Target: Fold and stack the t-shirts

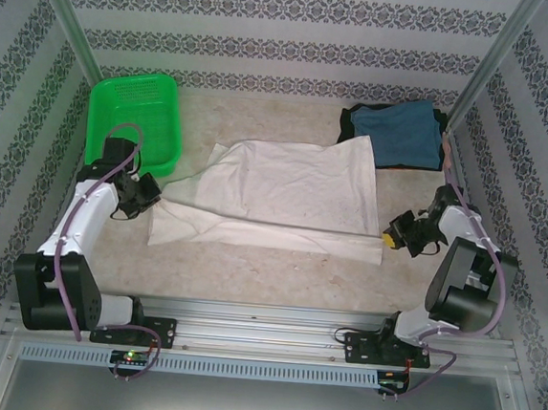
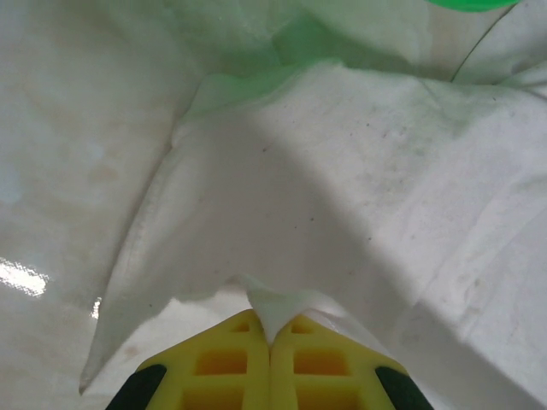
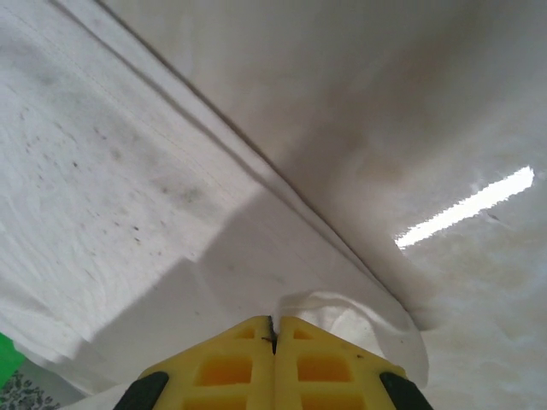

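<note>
The white shirt [image 1: 285, 192] lies in the middle of the table; it looks thin, light and limp. The left gripper [image 2: 271, 329] and the right gripper [image 3: 273, 329] each pinch its edge, which seems a good hold.

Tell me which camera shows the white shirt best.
The top external view: the whole white shirt lies on the table, outline visible. The wrist views give close patches of its cloth, a fold pinched in the left gripper and another in the right gripper.
</note>
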### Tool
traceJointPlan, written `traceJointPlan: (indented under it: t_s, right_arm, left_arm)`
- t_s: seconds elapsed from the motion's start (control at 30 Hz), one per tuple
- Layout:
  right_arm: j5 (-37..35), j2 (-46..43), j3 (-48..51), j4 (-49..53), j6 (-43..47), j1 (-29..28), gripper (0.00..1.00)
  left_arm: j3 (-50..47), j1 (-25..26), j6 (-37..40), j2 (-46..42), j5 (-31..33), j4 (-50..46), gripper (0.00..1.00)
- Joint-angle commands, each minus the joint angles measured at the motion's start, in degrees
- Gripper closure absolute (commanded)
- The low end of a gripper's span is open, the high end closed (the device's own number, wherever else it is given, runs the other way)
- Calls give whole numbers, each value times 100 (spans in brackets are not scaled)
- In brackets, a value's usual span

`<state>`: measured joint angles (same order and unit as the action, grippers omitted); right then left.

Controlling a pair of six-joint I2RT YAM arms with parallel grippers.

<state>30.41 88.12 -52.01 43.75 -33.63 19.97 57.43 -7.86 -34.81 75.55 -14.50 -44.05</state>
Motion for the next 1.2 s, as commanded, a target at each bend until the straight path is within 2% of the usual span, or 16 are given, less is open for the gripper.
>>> traceJointPlan:
  t_s: [0.0,0.33,1.17]
  right_arm:
    - [-142,133,-249,24,198,-115,97]
    - [-287,503,-808,244,447,-439,94]
    - [-507,1937,-2037,316,653,-881,87]
  left_arm:
    - [198,39,285,56,126,138,100]
    - [129,39,282,98,305,211,100]
    - [469,56,432,1264,85,976,100]
